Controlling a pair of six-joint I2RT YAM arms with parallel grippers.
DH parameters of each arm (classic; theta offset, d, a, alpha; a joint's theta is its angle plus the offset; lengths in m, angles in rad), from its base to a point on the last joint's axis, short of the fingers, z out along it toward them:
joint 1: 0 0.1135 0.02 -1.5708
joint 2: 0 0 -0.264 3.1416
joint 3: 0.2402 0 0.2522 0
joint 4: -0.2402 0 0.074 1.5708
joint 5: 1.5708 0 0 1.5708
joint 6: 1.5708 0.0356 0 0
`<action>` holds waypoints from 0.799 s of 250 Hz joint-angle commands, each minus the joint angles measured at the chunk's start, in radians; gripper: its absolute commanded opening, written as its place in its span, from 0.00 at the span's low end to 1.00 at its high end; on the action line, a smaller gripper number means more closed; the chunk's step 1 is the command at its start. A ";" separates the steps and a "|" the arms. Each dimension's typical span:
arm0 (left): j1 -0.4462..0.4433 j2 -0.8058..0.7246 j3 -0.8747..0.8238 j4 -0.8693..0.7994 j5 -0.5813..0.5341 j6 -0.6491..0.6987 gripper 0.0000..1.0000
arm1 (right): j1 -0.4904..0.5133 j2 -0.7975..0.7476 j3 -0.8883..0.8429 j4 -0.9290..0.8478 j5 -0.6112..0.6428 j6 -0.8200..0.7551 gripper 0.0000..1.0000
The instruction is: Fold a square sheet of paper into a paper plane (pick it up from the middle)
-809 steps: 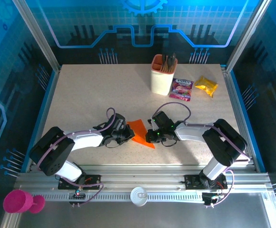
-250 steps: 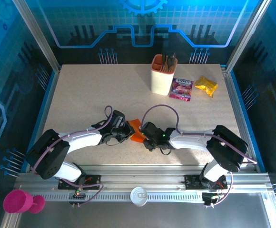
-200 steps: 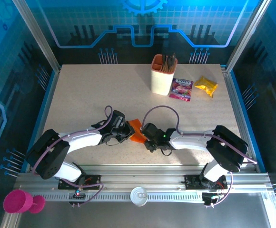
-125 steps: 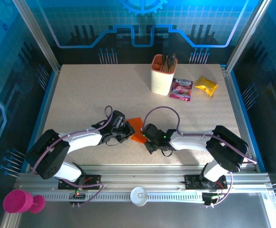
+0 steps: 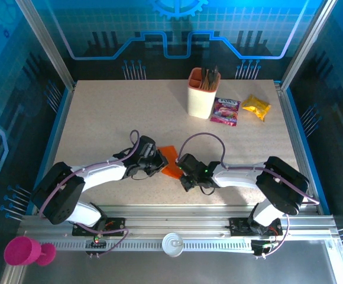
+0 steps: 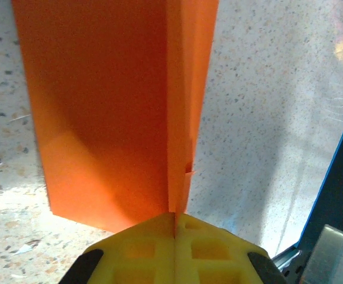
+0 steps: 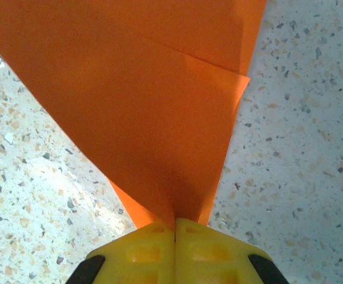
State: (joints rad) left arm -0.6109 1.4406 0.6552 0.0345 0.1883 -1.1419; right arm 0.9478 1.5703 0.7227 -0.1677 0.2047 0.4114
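Orange paper (image 5: 170, 161) sits near the front middle of the table (image 5: 100, 112), pinched between both arms, partly folded with layered creases, not flat square

Left gripper (image 5: 158, 162) comes in from the left and is clamped on the paper's left edge. In the left wrist view the left gripper (image 6: 175, 216) has its yellow fingers (image 6: 219, 245) pressed together with the paper's fold line running straight into the seam. The orange paper (image 6: 106, 112) stretches away from the tips, one wide flap to the left of the crease and a narrower strip to the right, over speckled tabletop

Right gripper (image 5: 182, 172) comes in from the right and is clenched on the paper's lower right corner. In the right wrist view the right gripper (image 7: 175, 222) has its jaws closed tight on a pointed end of the orange paper (image 7: 142, 100), which fans out wide away from the tips; an overlapping layer edge shows at upper right

Both grippers are close together, paper spanning the gap between them

Far side of the table: peach cup (image 5: 201, 94) upright with dark sticks in it, purple snack packet (image 5: 225, 110) just right of it, yellow snack packet (image 5: 256, 107) further right, all well apart from the paper
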 commanded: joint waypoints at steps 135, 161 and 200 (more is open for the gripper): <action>-0.004 0.118 0.170 -0.047 -0.033 0.017 0.00 | -0.037 0.044 -0.064 0.045 -0.120 0.027 0.00; -0.006 0.152 0.205 -0.095 -0.047 0.029 0.00 | -0.039 0.049 -0.061 0.045 -0.125 0.026 0.00; -0.005 0.187 0.221 -0.122 -0.072 0.040 0.00 | -0.044 0.060 -0.061 0.046 -0.132 0.028 0.00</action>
State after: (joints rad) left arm -0.6132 1.6028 0.8448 -0.0334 0.1623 -1.1240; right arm 0.9150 1.5806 0.6888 -0.0498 0.1097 0.4294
